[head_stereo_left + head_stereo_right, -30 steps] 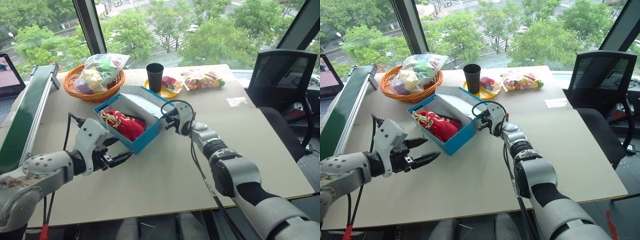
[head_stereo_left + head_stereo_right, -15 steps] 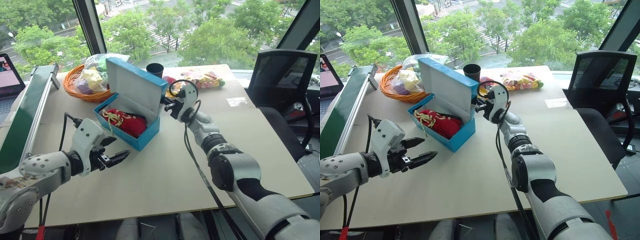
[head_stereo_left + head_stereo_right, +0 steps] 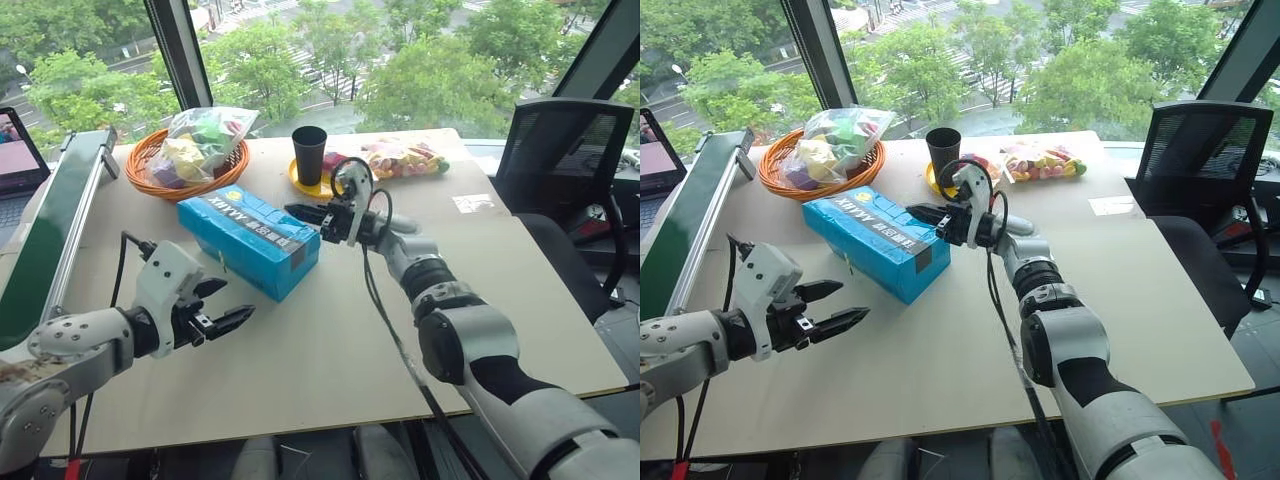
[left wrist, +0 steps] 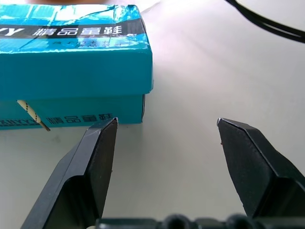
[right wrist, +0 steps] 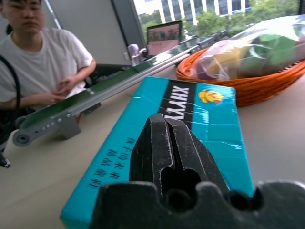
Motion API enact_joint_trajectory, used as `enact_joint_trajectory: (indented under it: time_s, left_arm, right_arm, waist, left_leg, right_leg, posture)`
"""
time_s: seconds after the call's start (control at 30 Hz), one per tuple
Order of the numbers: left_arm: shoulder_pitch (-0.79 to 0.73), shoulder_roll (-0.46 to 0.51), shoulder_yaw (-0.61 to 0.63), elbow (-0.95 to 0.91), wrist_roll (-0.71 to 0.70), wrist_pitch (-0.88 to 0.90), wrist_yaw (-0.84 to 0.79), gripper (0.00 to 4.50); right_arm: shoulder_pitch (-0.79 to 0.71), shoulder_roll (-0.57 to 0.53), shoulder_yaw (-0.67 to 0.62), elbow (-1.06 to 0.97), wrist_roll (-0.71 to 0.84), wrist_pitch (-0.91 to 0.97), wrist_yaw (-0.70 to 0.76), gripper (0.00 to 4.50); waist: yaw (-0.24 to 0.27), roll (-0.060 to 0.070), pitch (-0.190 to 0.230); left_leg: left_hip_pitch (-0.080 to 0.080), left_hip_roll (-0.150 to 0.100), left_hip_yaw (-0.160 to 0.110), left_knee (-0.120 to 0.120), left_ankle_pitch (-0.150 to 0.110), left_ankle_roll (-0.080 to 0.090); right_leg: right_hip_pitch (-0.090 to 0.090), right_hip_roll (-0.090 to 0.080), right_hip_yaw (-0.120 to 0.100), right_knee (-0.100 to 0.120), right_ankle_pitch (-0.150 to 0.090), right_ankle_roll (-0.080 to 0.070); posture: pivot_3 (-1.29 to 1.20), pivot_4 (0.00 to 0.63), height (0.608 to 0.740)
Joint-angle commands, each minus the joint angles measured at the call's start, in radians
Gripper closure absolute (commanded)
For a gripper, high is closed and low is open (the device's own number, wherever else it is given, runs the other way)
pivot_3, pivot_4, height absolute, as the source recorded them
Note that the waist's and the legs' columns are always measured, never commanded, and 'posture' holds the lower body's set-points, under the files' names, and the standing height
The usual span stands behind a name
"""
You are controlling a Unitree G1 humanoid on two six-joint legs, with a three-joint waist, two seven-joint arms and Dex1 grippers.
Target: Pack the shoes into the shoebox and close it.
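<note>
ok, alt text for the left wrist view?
A closed turquoise shoebox sits on a pale table, a cream lace end poking out under its lid. The left gripper stands open in front of the box's corner, touching nothing.

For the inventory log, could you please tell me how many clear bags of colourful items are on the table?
2: one bag lies in the orange basket at the far left, the other bag lies flat on the table to the right of the black cup. More may be hidden.
</note>
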Motion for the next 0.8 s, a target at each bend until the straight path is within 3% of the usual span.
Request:
enact_joint_trajectory:
  time_s: [0.03,0.33,0.47,0.63,0.8]
  left_arm:
    - [0.011,0.003,0.032,-0.038,-0.011,-0.006,0.017,0.93]
    - [0.207,-0.041,0.136,-0.079,0.05,-0.031,0.061,0.93]
    - [0.349,-0.164,0.179,-0.091,0.119,-0.107,0.096,0.93]
    - [0.413,-0.284,0.205,-0.1,0.185,-0.202,0.136,0.93]
    - [0.456,-0.338,0.214,-0.122,0.21,-0.249,0.142,0.93]
  right_arm:
    - [-0.053,0.035,0.032,-0.048,0.002,0.037,-0.001,4.49]
    - [-0.149,0.103,0.098,0.07,-0.076,0.007,-0.155,4.49]
    - [-0.168,0.125,0.11,0.129,-0.118,-0.02,-0.232,4.49]
    - [-0.161,0.145,0.118,0.163,-0.15,-0.034,-0.266,4.49]
    - [-0.131,0.155,0.153,0.179,-0.205,-0.055,-0.283,4.49]
  waist:
    - [0.0,0.0,0.0]
    - [0.003,0.0,0.0]
    - [0.002,0.0,0.0]
    - [0.003,0.0,0.0]
    - [0.003,0.0,0.0]
  left_leg:
    - [0.0,0.0,0.0,0.0,0.0,0.0]
    - [0.0,0.0,0.0,-0.001,0.0,0.0]
    - [0.0,0.0,0.0,-0.001,0.0,0.0]
    - [0.0,0.001,0.0,-0.001,0.0,0.0]
    - [0.0,0.0,0.0,-0.001,0.0,0.0]
  right_leg:
    - [0.0,0.0,0.0,0.0,0.0,0.0]
    - [-0.001,0.0,0.0,0.0,0.0,0.0]
    - [-0.001,-0.001,0.0,-0.001,0.0,0.0]
    - [-0.001,0.0,0.0,0.0,0.0,-0.001]
    - [-0.001,0.0,0.0,0.0,0.0,-0.001]
  posture:
    - [0.0,0.15,0.738]
    - [0.0,0.15,0.738]
    - [0.0,0.15,0.738]
    - [0.0,0.15,0.738]
    - [0.0,0.15,0.738]
